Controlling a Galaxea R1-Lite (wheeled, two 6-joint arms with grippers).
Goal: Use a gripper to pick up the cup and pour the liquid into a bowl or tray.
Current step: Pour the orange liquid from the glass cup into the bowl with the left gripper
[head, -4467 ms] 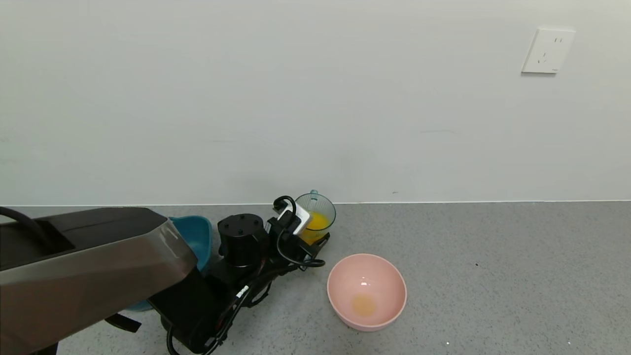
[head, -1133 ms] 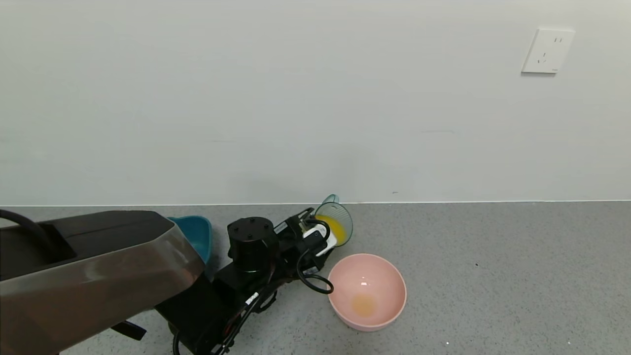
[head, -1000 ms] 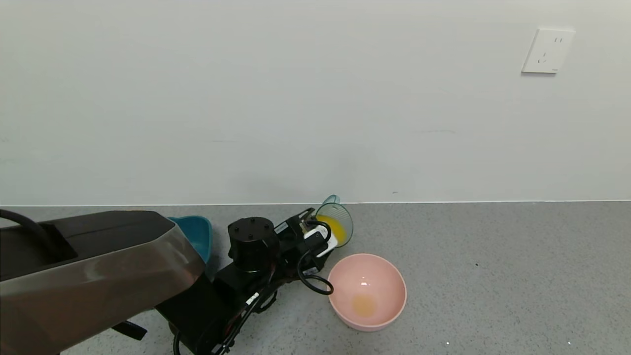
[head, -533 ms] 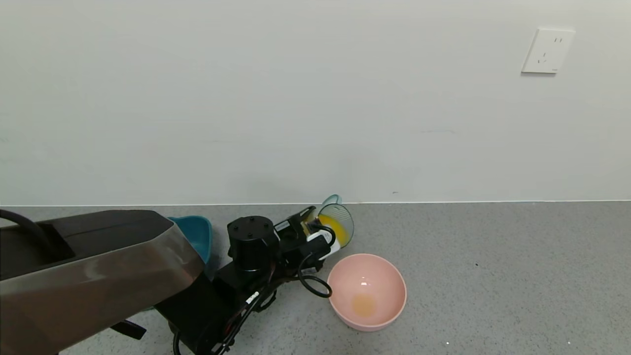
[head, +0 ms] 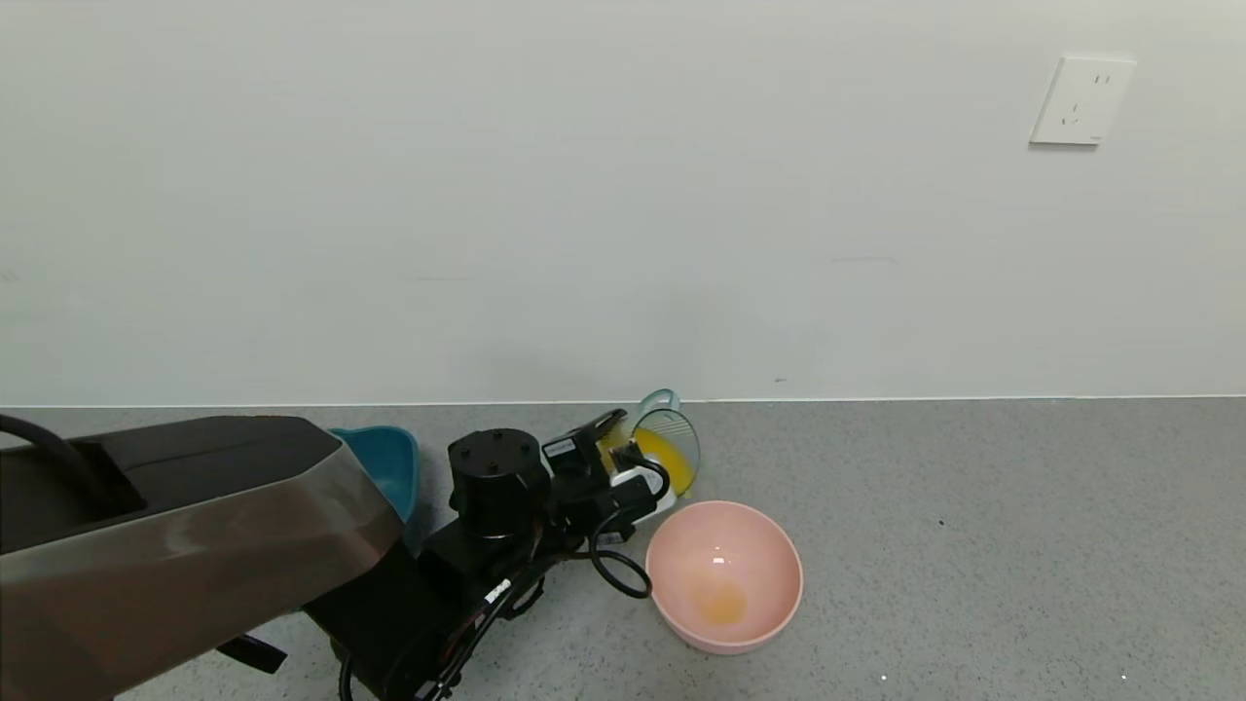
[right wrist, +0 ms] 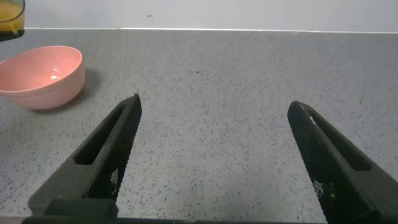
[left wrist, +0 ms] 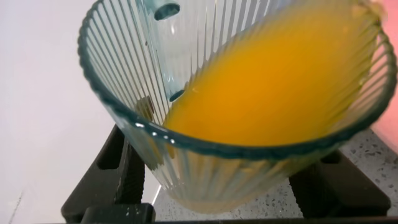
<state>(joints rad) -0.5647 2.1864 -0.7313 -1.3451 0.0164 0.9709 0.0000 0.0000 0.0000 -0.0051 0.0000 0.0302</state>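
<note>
The tabletop is a grey speckled surface that runs back to a plain white wall, and a white socket sits high on the wall at the right. The left end effector is closed on the cup, and it holds the cup in the air, tilted with the mouth toward the right, just behind the left rim of the bowl. In the left wrist view the juice lies slanted inside the ribbed cup and reaches close to the lower rim. The pink bowl stands on the tabletop near the middle, and a small orange pool lies at its bottom. A dark teal tub is at the left, partly hidden behind the robot arm. The right end effector is open above the bare tabletop, to the right of the bowl.
</note>
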